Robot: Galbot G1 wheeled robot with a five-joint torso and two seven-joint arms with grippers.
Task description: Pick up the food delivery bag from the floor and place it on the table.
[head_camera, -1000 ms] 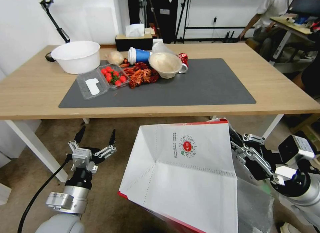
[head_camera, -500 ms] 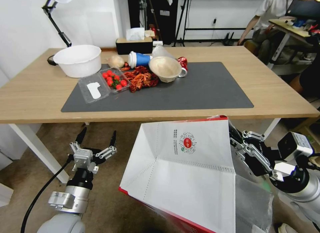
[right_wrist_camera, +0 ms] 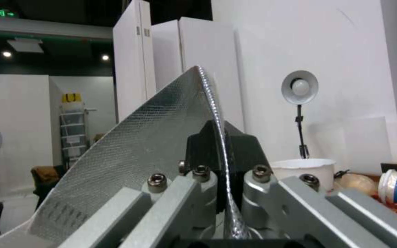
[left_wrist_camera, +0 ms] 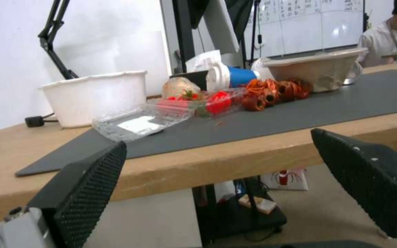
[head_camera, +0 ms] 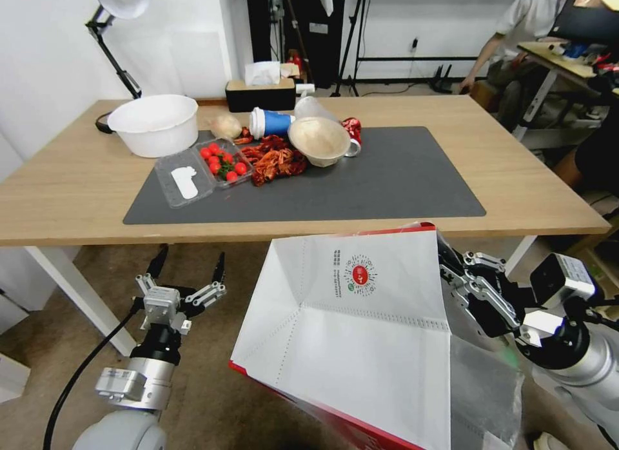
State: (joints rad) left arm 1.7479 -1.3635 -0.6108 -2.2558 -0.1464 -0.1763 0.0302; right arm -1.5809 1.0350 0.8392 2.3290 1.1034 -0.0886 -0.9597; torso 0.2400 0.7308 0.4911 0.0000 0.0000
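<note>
One white non-woven food delivery bag (head_camera: 361, 334) with foil lining is pinched at its rim by the right end effector (head_camera: 451, 269); the left end effector (head_camera: 187, 266) is held wide open, empty.

The bag (head_camera: 361, 347) is white with red trim, a round red logo and a dotted seam; its lining (right_wrist_camera: 129, 155) is silver with a fine woven pattern. The surface (head_camera: 71, 185) is light wood under a dark grey mat (head_camera: 387, 179). On the mat: red tomatoes (head_camera: 222, 161), a blue cup (head_camera: 271, 122). The bowl (head_camera: 153, 124) near the far left corner is white. The floor (head_camera: 213, 385) is brownish grey.
</note>
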